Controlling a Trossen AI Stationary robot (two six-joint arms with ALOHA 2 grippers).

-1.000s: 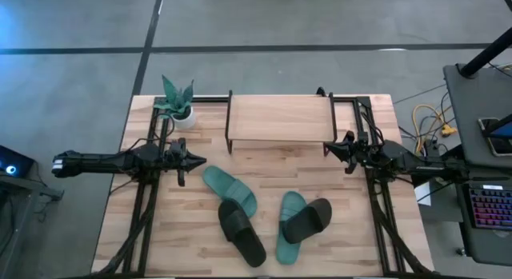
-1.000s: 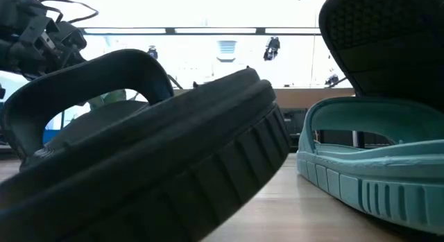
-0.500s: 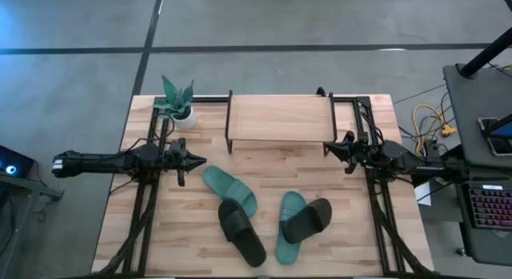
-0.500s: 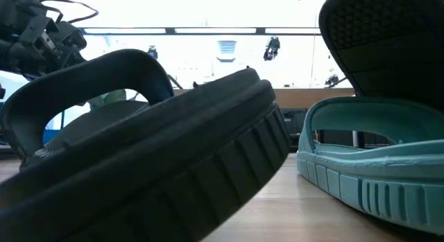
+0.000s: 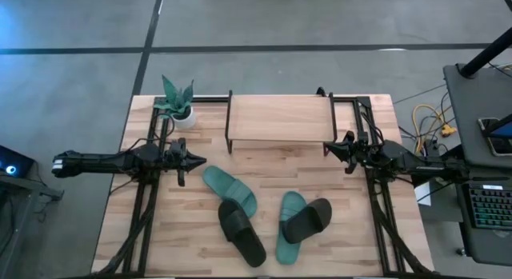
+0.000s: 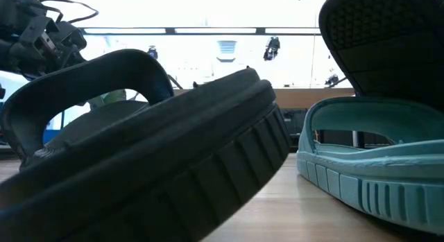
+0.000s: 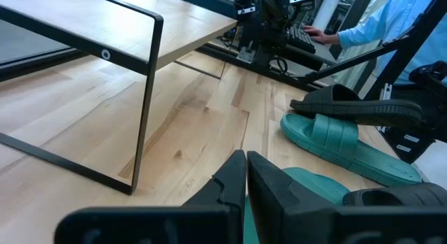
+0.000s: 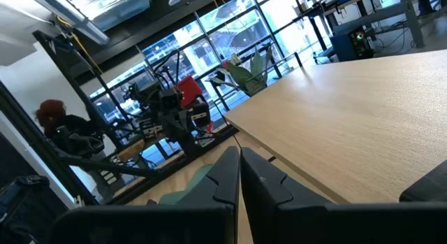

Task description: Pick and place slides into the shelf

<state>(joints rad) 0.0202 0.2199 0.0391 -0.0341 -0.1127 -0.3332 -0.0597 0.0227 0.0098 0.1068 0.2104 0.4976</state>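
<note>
Shelf (image 5: 280, 119) standing at bench (image 5: 192, 239) far edge. Four slides (image 5: 264, 215) lying mid-bench toward near edge. Left tool (image 5: 200, 160) closed, gripping nothing, hovering near left edge; right tool (image 5: 329, 149) closed, gripping nothing, near right edge.

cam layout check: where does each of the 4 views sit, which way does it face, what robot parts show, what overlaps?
High: overhead, straight down; both arms, left gripper, right gripper, shelf, four slides.
Low: table height, looking level across; black slide fills it, an arm upper left.
Left wrist: faces the shelf frame and slides; own shut fingers.
Right wrist: looks over the shelf top; own shut fingers.
Shared: both wrist views show the shelf and the opposite arm.
</note>
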